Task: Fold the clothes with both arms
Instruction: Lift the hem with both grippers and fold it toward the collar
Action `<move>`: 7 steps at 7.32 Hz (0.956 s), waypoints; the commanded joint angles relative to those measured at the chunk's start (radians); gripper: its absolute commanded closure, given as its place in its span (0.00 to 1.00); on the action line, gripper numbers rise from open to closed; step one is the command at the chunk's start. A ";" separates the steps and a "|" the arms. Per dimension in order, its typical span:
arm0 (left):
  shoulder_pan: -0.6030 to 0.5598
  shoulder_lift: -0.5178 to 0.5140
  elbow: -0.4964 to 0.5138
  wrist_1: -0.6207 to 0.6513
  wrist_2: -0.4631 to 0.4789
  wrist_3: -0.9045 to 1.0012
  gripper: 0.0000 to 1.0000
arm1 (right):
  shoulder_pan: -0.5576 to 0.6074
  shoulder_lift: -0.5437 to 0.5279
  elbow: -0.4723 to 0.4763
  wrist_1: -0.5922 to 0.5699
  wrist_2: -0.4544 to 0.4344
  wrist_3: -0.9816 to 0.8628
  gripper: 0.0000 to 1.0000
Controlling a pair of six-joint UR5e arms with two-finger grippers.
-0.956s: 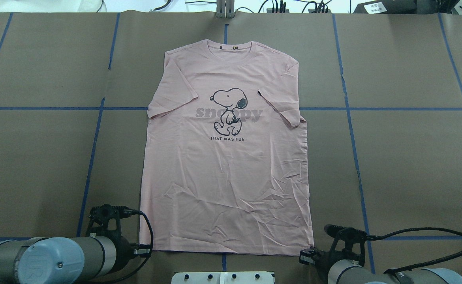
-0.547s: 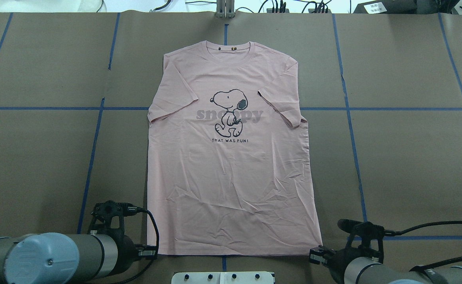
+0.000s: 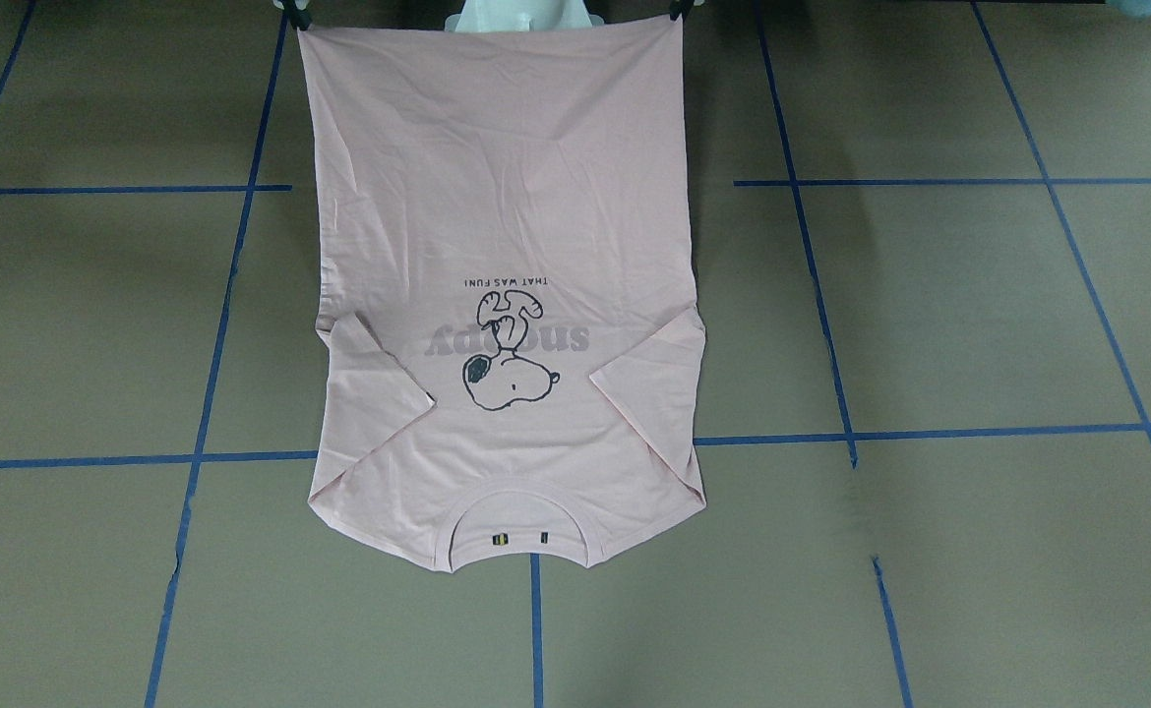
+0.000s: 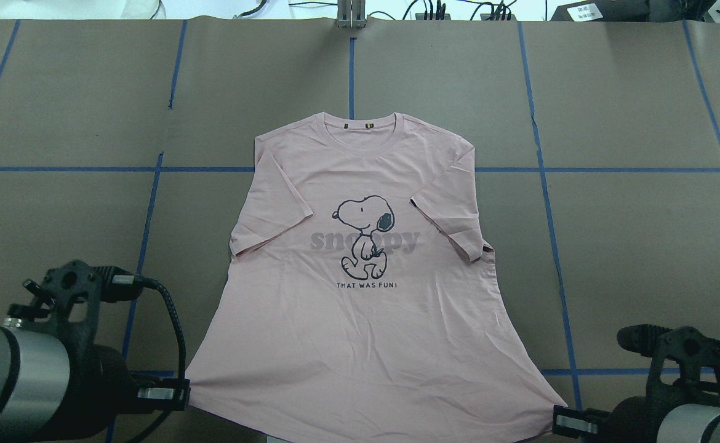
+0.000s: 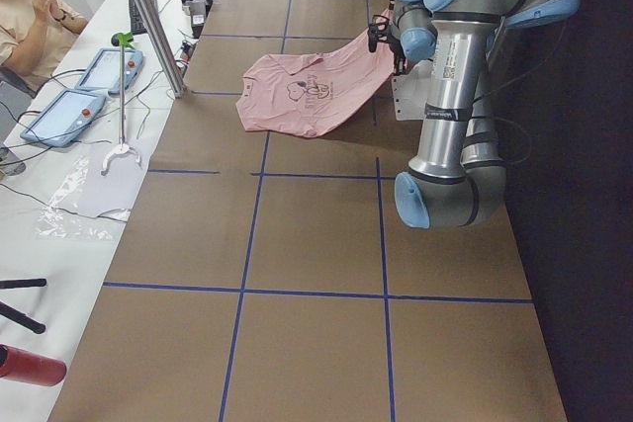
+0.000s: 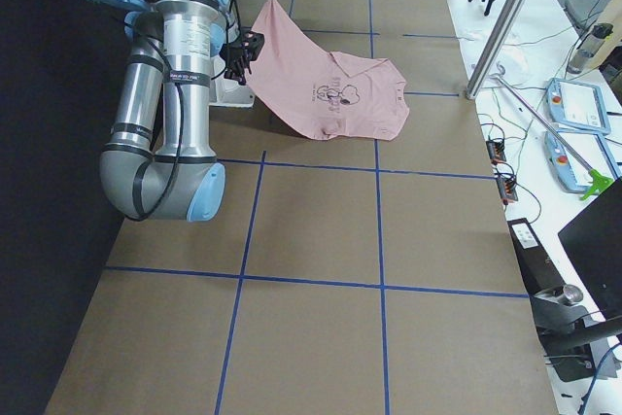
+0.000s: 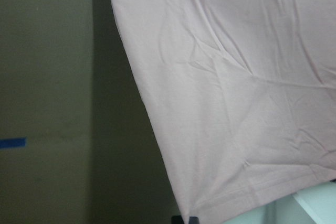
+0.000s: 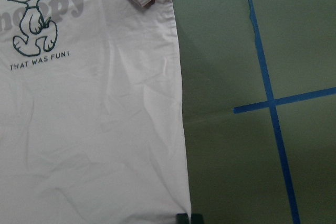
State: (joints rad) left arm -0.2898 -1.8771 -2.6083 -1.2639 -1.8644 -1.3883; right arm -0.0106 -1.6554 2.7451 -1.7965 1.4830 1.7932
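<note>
The pale pink Snoopy T-shirt [image 4: 366, 320] lies print up, collar at the far end and both sleeves folded in over the chest. Its near hem is lifted off the table and stretched wide. My left gripper [image 4: 178, 394] is shut on the hem's left corner, and that corner shows in the left wrist view [image 7: 220, 192]. My right gripper [image 4: 560, 423] is shut on the hem's right corner, seen in the right wrist view [image 8: 157, 192]. In the front-facing view the shirt [image 3: 497, 246] hangs taut from the right gripper [image 3: 298, 18] and the left gripper [image 3: 676, 10].
Brown paper with blue tape lines [image 4: 544, 203] covers the table. The white pedestal base [image 3: 526, 15] stands behind the raised hem. A metal pole [image 6: 505, 17] and tablets [image 6: 578, 109] stand past the far edge. An operator [image 5: 25, 17] sits beyond the table.
Both grippers rose, spread apart and pulled back towards the robot with the hem corners. The shirt slid towards the robot; its collar is now nearer and the hem is lifted and flared.
</note>
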 commanded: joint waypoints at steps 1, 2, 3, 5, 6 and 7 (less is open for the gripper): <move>-0.112 -0.094 0.080 0.092 -0.035 0.175 1.00 | 0.131 0.069 -0.008 -0.055 0.063 -0.113 1.00; -0.202 -0.152 0.187 0.090 -0.030 0.251 1.00 | 0.246 0.165 -0.101 -0.090 0.112 -0.161 1.00; -0.268 -0.193 0.289 0.065 -0.030 0.323 1.00 | 0.332 0.289 -0.227 -0.095 0.138 -0.228 1.00; -0.380 -0.204 0.489 -0.119 -0.030 0.400 1.00 | 0.523 0.469 -0.478 -0.090 0.195 -0.338 1.00; -0.418 -0.224 0.586 -0.200 -0.019 0.423 1.00 | 0.588 0.497 -0.566 -0.069 0.201 -0.383 1.00; -0.436 -0.259 0.685 -0.259 0.005 0.429 1.00 | 0.637 0.532 -0.653 -0.029 0.201 -0.427 1.00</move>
State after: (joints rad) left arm -0.6900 -2.1021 -2.0485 -1.4357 -1.8813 -0.9786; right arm 0.5517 -1.1744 2.2081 -1.8626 1.6767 1.4251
